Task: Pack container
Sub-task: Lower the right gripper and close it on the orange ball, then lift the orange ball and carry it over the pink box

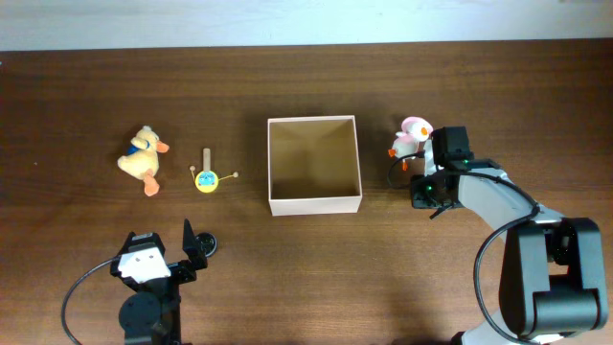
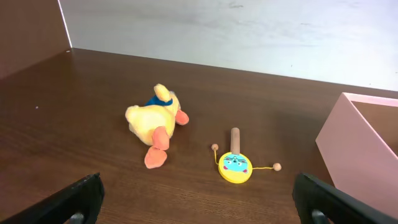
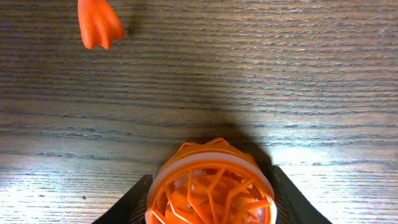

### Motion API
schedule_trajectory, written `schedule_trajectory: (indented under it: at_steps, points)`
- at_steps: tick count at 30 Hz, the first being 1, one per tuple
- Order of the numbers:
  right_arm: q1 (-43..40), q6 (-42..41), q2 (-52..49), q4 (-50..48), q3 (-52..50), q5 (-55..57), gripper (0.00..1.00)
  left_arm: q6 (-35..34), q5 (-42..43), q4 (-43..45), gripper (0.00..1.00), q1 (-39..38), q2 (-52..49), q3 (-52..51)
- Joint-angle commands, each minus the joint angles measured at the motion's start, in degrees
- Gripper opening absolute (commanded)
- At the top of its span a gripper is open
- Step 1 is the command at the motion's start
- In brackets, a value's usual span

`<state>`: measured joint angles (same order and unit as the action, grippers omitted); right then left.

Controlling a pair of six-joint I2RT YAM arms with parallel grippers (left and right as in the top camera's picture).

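Your right jaws clamp an orange lattice ball (image 3: 211,186) beside a pink plush toy (image 1: 414,132). Your left jaws stand wide open, facing a yellow duck (image 2: 155,121). The container (image 1: 316,204) sits mid-worktop (image 1: 479,86), between both arms.

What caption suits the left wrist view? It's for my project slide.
Open left gripper faces a yellow plush duck and small rattle drum on the table, container edge at right.

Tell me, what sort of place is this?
Probably a robotics lab bench: two robot arms at a wooden table, a plush duck and rattle drum laid beside an empty cardboard box, and a plain white wall behind.
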<state>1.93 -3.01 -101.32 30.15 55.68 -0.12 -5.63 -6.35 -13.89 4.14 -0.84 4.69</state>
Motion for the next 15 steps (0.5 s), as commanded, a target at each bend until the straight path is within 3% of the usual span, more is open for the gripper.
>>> schedule_trajectory:
  at_steps: [1,15]
  points:
    - [0.31,-0.48,-0.31,1.01,-0.42,-0.79,0.39,0.52,0.59,0.15,0.99,-0.24,0.55,-0.37]
    - [0.31,-0.44,-0.20,15.85,15.80,-0.79,0.33,0.52,0.59,0.15,0.99,-0.24,0.55,-0.37]
